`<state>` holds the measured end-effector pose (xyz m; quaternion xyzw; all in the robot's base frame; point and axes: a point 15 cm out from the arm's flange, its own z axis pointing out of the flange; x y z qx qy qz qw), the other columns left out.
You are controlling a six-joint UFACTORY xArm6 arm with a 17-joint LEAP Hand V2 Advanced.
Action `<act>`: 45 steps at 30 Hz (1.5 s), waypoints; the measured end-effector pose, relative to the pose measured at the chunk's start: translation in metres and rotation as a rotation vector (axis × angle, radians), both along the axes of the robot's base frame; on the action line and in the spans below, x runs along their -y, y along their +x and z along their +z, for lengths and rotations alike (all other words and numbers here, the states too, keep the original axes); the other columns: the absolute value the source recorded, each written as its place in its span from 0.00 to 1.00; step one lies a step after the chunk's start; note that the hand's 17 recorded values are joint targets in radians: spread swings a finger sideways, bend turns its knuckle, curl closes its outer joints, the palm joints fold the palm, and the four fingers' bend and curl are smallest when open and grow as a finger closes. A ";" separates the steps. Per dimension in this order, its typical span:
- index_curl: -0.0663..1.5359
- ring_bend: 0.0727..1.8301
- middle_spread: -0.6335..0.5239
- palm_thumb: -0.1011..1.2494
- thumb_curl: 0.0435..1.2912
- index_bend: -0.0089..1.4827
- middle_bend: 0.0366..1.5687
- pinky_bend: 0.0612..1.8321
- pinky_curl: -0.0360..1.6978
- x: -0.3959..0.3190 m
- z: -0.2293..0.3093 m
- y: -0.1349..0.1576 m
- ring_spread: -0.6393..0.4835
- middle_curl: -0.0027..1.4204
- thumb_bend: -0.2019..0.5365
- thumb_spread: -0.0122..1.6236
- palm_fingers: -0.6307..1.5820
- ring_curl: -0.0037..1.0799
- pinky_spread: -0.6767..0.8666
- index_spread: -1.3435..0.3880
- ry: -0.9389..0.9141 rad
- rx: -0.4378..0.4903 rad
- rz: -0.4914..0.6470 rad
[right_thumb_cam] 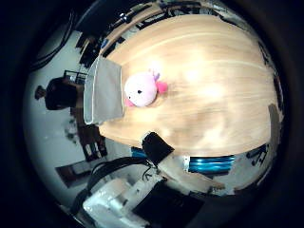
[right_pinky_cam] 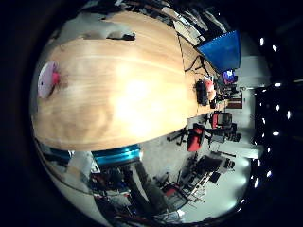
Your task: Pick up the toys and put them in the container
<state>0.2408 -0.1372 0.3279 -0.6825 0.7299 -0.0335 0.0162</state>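
Note:
A pink and white plush toy (right_thumb_cam: 142, 88) lies on the light wooden table (right_thumb_cam: 209, 85), right beside a grey rectangular container (right_thumb_cam: 102, 90) that stands at the table's end. The right little finger side palm view shows the same toy (right_pinky_cam: 49, 78) small, at the left edge of the picture. The table fills much of each view. Black and white parts of my hand (right_thumb_cam: 157, 149) show at the edge of the right thumb side palm view, off the table's long side. Its fingers cannot be made out.
A blue panel (right_pinky_cam: 223, 49) stands beyond one end of the table. Red and black chairs (right_pinky_cam: 197, 138) and other room clutter stand on the floor alongside. A teal part (right_pinky_cam: 117, 156) sits by the table's long edge.

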 end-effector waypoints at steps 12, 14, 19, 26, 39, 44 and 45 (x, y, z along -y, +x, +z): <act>0.21 0.43 0.49 0.26 0.19 0.11 0.20 0.64 0.08 -0.044 -0.010 0.044 0.55 0.27 0.23 0.60 0.40 0.22 0.72 0.53 0.073 -0.004 0.076; 0.21 0.44 0.49 0.26 0.19 0.11 0.20 0.65 0.08 -0.059 -0.011 0.051 0.55 0.27 0.24 0.60 0.40 0.22 0.72 0.53 0.077 -0.011 0.097; 0.21 0.44 0.49 0.27 0.19 0.11 0.20 0.67 0.07 -0.098 -0.020 0.065 0.56 0.27 0.23 0.59 0.40 0.22 0.71 0.53 0.084 -0.031 0.158; 0.20 0.45 0.50 0.28 0.20 0.10 0.20 0.69 0.07 -0.148 -0.046 0.073 0.58 0.27 0.24 0.59 0.37 0.22 0.70 0.54 0.093 -0.100 0.226; 0.20 0.46 0.52 0.31 0.20 0.10 0.21 0.72 0.07 -0.193 -0.092 0.083 0.60 0.27 0.24 0.59 0.35 0.22 0.70 0.55 0.083 -0.192 0.286; 0.20 0.46 0.52 0.32 0.20 0.10 0.21 0.73 0.07 -0.199 -0.112 0.081 0.60 0.27 0.24 0.60 0.34 0.22 0.70 0.55 0.078 -0.249 0.287; 0.20 0.46 0.52 0.33 0.20 0.10 0.21 0.73 0.07 -0.199 -0.115 0.081 0.60 0.27 0.24 0.60 0.34 0.22 0.69 0.55 0.077 -0.254 0.287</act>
